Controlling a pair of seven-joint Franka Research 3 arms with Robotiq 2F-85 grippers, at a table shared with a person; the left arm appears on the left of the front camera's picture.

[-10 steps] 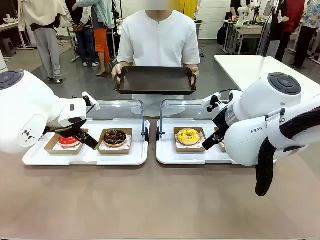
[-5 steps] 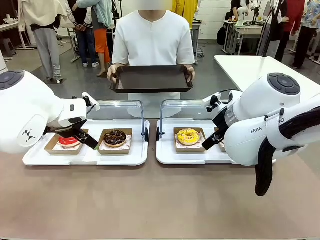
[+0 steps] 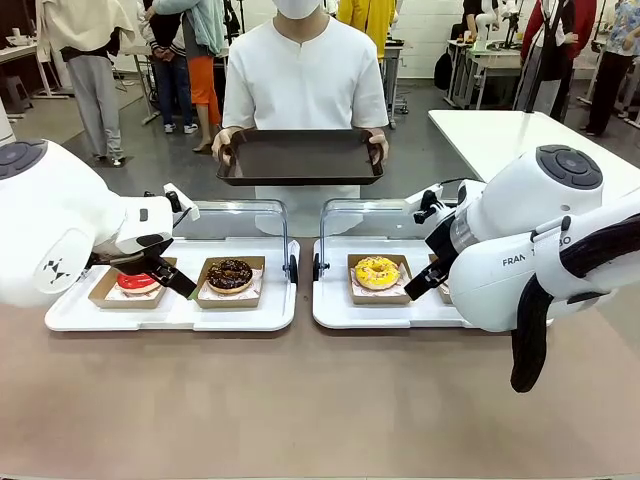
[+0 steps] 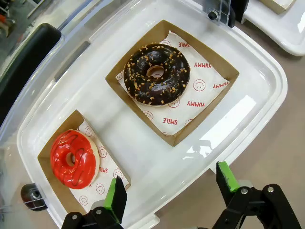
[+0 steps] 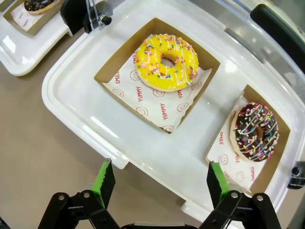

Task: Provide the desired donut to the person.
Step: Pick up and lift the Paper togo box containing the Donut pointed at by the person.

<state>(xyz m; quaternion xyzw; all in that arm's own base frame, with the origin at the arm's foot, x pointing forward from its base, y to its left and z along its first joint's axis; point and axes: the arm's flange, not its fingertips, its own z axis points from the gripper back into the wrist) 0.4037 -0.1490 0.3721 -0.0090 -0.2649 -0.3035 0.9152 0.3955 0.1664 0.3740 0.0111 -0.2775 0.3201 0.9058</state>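
Nearest the robot lies the bare brown table (image 3: 320, 400), and over its middle both claws hang spread wide with nothing between their green pads: the left gripper (image 4: 170, 183) above the front rim of the left white tray (image 4: 257, 81), the right gripper (image 5: 159, 175) above the front rim of the right white tray (image 5: 71, 95). The two trays sit side by side, just apart. On the left one, a red-glazed donut (image 4: 74, 160) and a chocolate donut with nut crumbs (image 4: 157, 74) each rest in their own open cardboard box on printed paper. On the right one, a yellow sprinkled donut (image 5: 167, 62) and a chocolate donut with coloured sprinkles (image 5: 255, 131) sit the same way. No donut is touched by either claw. Behind the trays, clear hinged lids (image 3: 235, 215) stand raised. At the far side, the person (image 3: 305, 70) in a white shirt stands holding a dark empty serving tray (image 3: 300, 160) level with both hands, above and beyond the lids.
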